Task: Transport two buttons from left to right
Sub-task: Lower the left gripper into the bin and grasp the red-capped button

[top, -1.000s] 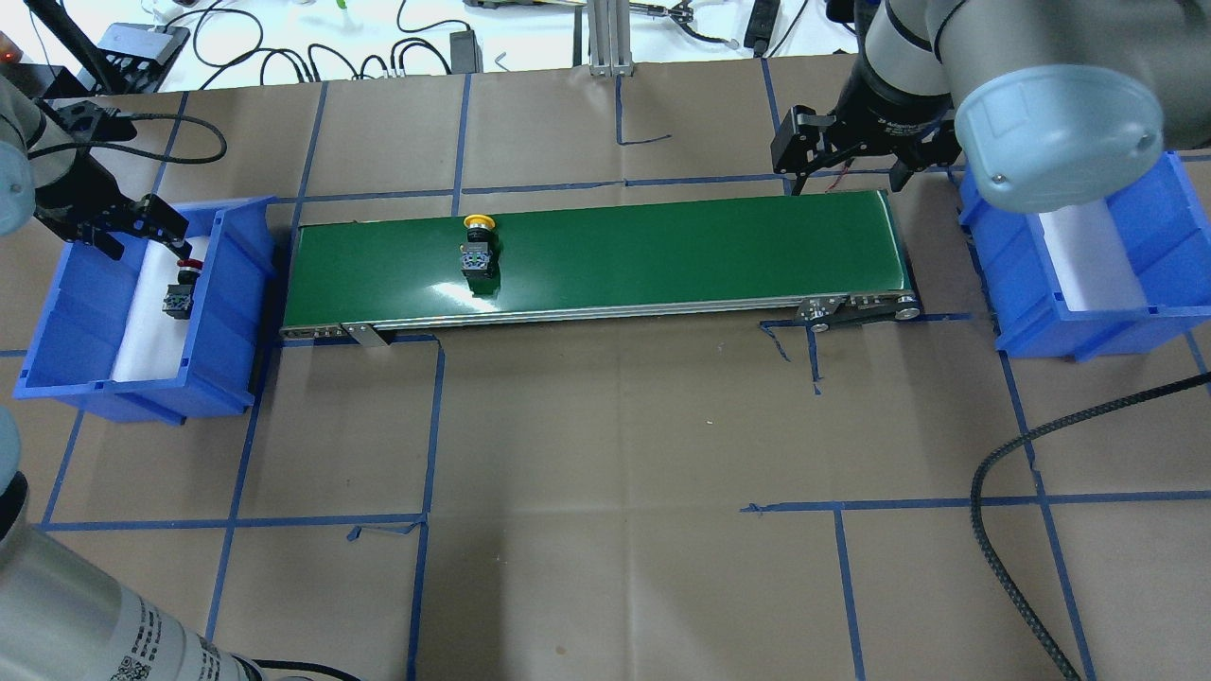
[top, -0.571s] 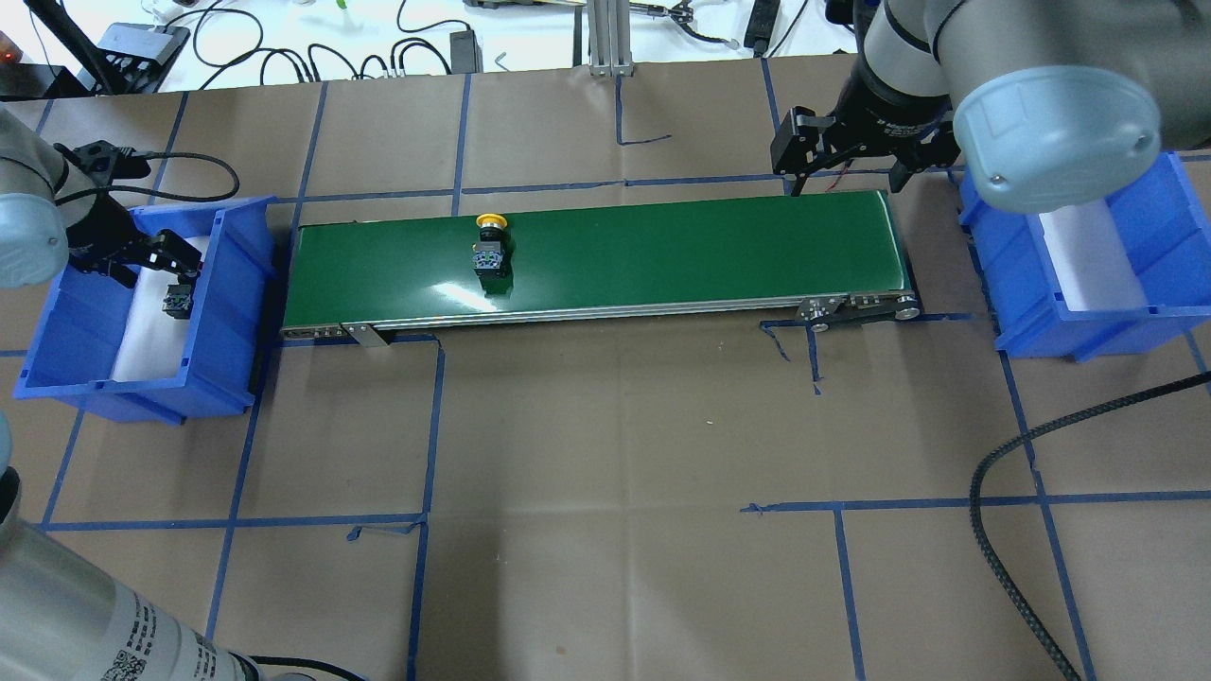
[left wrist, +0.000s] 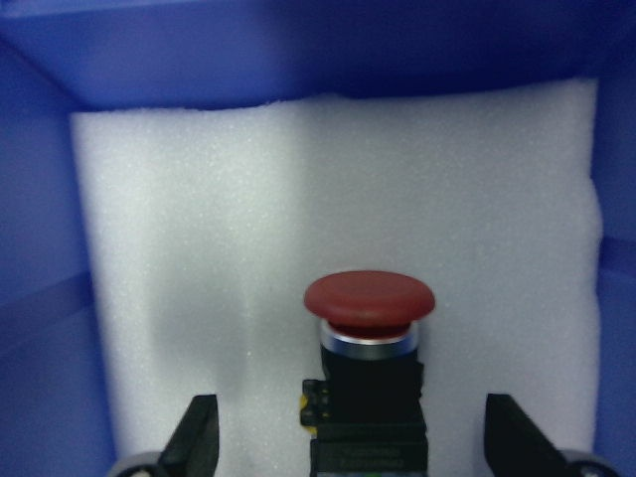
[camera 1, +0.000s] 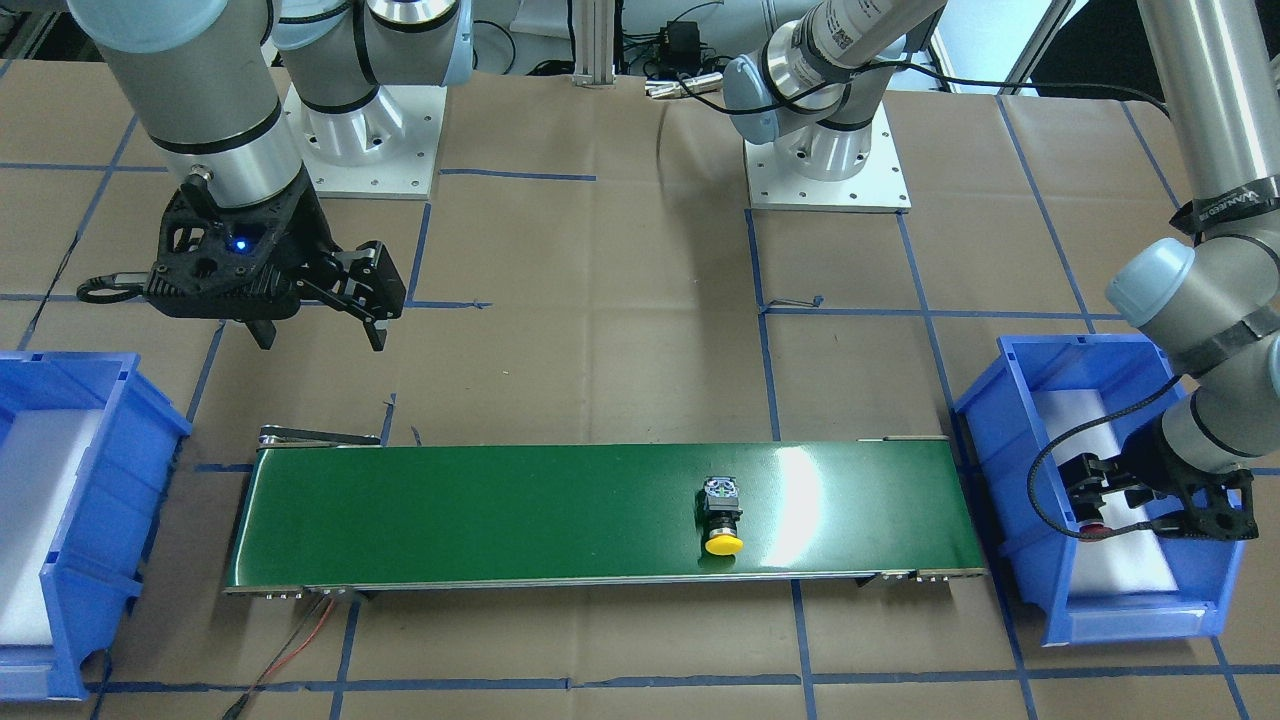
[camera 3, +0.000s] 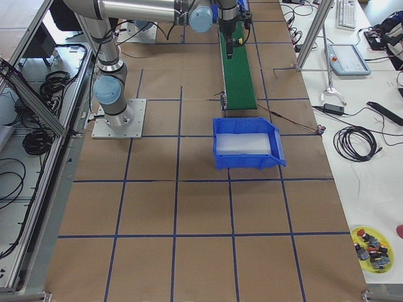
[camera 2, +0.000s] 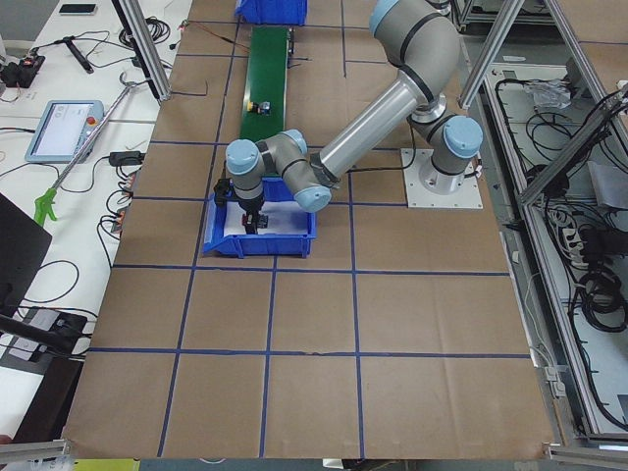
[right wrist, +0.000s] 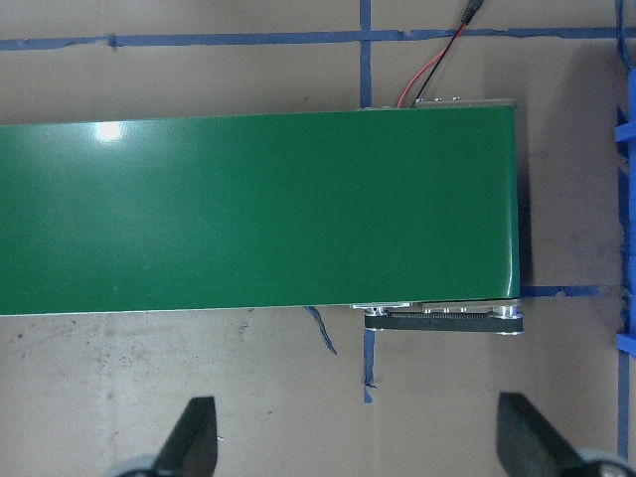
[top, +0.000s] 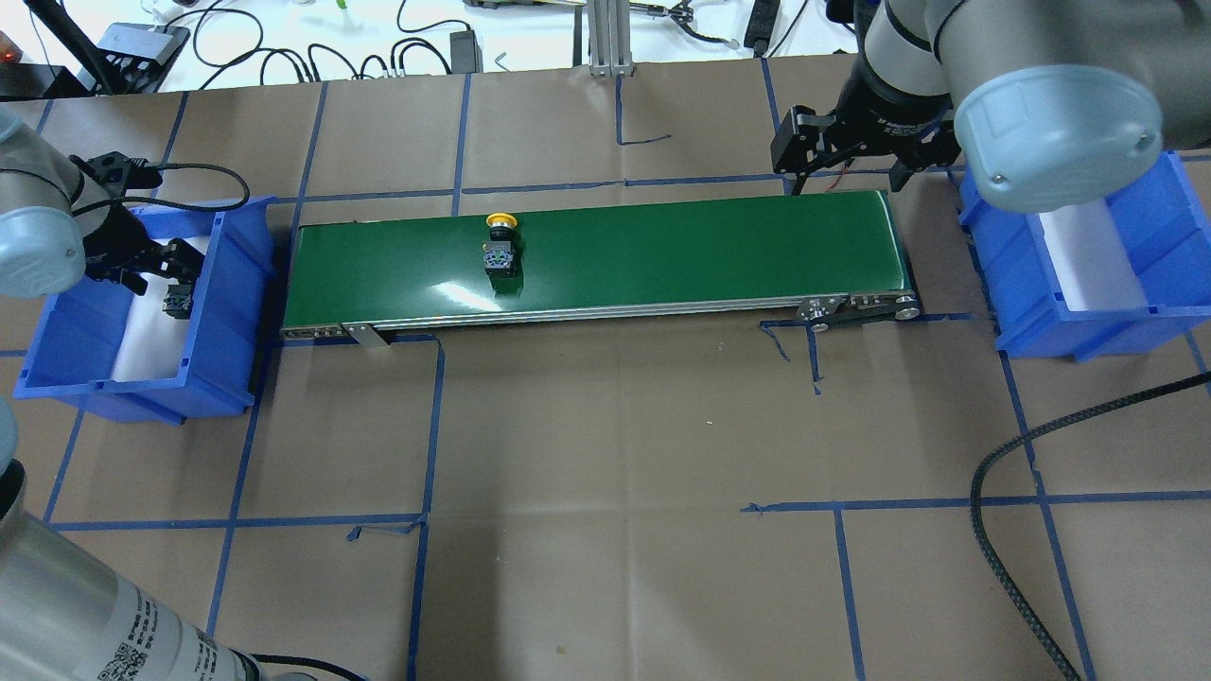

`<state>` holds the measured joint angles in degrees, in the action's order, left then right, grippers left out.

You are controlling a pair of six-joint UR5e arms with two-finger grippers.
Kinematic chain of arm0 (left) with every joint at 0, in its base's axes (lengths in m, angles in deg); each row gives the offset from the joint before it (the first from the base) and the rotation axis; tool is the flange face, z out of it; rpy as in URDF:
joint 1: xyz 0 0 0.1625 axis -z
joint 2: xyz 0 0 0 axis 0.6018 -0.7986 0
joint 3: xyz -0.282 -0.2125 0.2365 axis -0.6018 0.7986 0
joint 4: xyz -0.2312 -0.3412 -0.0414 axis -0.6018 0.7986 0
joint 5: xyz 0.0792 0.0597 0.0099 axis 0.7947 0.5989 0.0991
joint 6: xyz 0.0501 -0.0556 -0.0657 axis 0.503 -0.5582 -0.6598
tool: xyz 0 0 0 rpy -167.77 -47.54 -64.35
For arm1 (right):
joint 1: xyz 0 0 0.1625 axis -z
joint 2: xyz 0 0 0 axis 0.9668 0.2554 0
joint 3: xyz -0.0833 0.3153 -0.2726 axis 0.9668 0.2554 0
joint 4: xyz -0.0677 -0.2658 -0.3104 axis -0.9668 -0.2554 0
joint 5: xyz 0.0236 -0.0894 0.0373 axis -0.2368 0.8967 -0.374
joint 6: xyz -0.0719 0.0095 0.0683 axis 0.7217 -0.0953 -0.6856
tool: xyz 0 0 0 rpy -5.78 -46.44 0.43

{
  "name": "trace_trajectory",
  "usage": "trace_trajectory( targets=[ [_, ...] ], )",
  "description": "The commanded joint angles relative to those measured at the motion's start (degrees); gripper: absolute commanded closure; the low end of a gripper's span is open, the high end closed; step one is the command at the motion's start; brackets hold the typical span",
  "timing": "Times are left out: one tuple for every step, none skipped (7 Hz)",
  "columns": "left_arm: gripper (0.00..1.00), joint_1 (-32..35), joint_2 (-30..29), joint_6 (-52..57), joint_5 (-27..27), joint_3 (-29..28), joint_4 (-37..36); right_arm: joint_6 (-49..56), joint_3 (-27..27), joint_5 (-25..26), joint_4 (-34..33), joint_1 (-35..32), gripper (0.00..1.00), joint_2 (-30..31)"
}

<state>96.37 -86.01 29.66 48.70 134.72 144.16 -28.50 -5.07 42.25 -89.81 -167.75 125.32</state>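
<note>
Front-facing view: the left tool (camera 1: 1097,503) sits low in the blue bin (camera 1: 1000,470) with the red button (camera 1: 1095,527) at its tips. The yellow button (camera 1: 722,518) lies on the green belt (camera 1: 480,510), well apart from the right tool (camera 1: 320,335).
Left wrist view: the fingers (left wrist: 199,437) are spread, and the red button stands between them, touching neither.
Right wrist view: the right tool is open, high above the table near the belt's end.

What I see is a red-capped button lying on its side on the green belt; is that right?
Not quite: the button lying on its side on the green belt has a yellow cap, not a red one; the overhead exterior view shows it.
</note>
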Motion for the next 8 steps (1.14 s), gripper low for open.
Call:
trace_trajectory(
  targets=[
    [0.68,0.22,-0.07,-0.52,-0.06,-0.72,0.05,-0.01,0.05,-0.09,-0.02,0.00,0.00,0.00],
    [0.83,0.31,-0.07,-0.96,-0.06,-1.08,0.05,-0.10,0.05,0.00,-0.02,0.00,0.00,0.09],
    [0.93,0.39,0.28,-1.05,-0.15,-1.34,0.14,-0.02,-0.04,0.00,0.06,0.00,0.00,0.00],
    [0.97,0.48,2.11,-0.79,-0.06,-2.39,1.10,-0.02,-0.04,0.09,0.15,0.00,0.00,0.00],
    [0.97,0.40,4.13,-0.61,0.03,-5.01,5.46,-0.02,-0.04,0.09,0.15,0.00,0.00,0.00],
    [0.97,0.39,5.98,-0.53,0.03,-7.73,11.25,-0.02,-0.30,0.09,0.07,0.00,0.00,0.00],
    [0.97,0.39,7.56,-0.52,1.24,-10.63,17.31,-0.02,-0.30,0.09,0.07,0.00,0.00,0.00],
    [0.97,0.57,8.62,-0.87,2.39,-13.53,22.59,-0.10,-0.39,0.00,0.07,0.00,0.00,0.00]
  ],
)
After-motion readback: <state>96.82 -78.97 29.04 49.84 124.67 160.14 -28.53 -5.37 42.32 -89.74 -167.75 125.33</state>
